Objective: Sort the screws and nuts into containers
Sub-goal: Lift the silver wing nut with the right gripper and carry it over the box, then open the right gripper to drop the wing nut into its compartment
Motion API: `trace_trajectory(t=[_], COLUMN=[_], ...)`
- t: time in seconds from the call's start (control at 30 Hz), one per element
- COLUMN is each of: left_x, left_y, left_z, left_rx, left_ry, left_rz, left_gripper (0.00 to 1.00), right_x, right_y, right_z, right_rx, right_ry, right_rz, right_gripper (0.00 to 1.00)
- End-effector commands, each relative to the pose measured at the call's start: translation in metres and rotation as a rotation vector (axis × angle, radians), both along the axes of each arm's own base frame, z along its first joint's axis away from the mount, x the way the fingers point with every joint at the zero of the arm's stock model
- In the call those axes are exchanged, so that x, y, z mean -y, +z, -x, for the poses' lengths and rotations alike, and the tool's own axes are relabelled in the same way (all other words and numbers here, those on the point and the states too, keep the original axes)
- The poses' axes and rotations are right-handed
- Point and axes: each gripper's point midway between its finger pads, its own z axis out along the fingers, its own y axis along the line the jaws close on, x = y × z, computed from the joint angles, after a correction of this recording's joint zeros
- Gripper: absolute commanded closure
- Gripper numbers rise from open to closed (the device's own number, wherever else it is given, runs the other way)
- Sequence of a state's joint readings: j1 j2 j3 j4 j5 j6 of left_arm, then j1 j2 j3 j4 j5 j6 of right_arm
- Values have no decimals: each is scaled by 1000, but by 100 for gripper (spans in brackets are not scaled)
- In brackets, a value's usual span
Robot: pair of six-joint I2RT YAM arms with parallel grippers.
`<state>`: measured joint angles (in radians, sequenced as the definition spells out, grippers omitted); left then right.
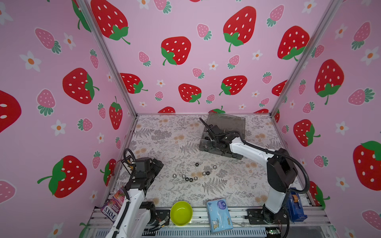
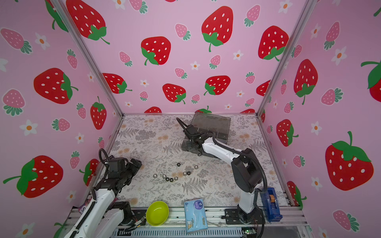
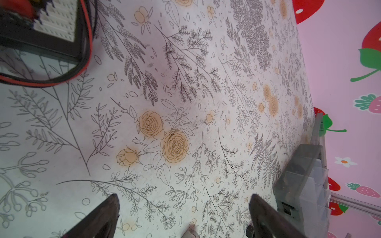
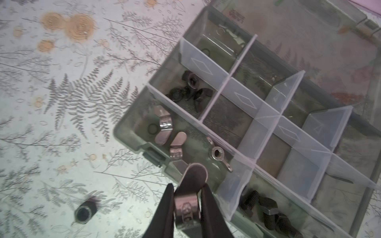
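The smoky-grey organizer box [image 1: 226,123] [image 2: 214,125] stands open at the back of the table. My right gripper [image 4: 188,186] hangs over its near corner compartment, shut on a silver wing nut [image 4: 186,204]. That compartment holds other silver wing nuts [image 4: 165,125]. A neighbouring one holds black nuts [image 4: 189,90], and another holds black screws [image 4: 266,208]. Several black and silver nuts [image 1: 196,164] [image 2: 178,164] lie loose mid-table. One black nut [image 4: 83,212] lies just outside the box. My left gripper [image 3: 184,196] [image 1: 157,162] is open and empty, low at the table's left.
A lime-green bowl [image 1: 181,213], a blue tissue pack [image 1: 219,215], a blue tape dispenser [image 1: 295,206] and a candy bag [image 1: 113,204] sit along the front edge. A breadboard with red and black wires [image 3: 57,20] lies at the table's left edge.
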<state>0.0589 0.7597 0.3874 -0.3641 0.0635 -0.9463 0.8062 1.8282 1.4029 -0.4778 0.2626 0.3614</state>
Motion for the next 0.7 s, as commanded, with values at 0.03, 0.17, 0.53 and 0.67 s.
trace_trajectory(t=[0.03, 0.17, 0.53, 0.67], left_x=[-1, -2, -2, -2], left_y=[12, 12, 10, 10], left_z=[-4, -4, -5, -5], left_rx=[21, 23, 16, 13], left_ry=[3, 4, 6, 5], left_rz=[-8, -9, -11, -12], left_gripper=[1, 1, 1, 1], right_x=[4, 6, 8, 9], right_y=[-6, -17, -43, -48], right_z=[-8, -15, -27, -27], right_rx=[-28, -51, -81, -93], right_ry=[25, 27, 33, 32], right_rz=[-39, -37, 11, 23], right_gripper=[94, 94, 90, 74])
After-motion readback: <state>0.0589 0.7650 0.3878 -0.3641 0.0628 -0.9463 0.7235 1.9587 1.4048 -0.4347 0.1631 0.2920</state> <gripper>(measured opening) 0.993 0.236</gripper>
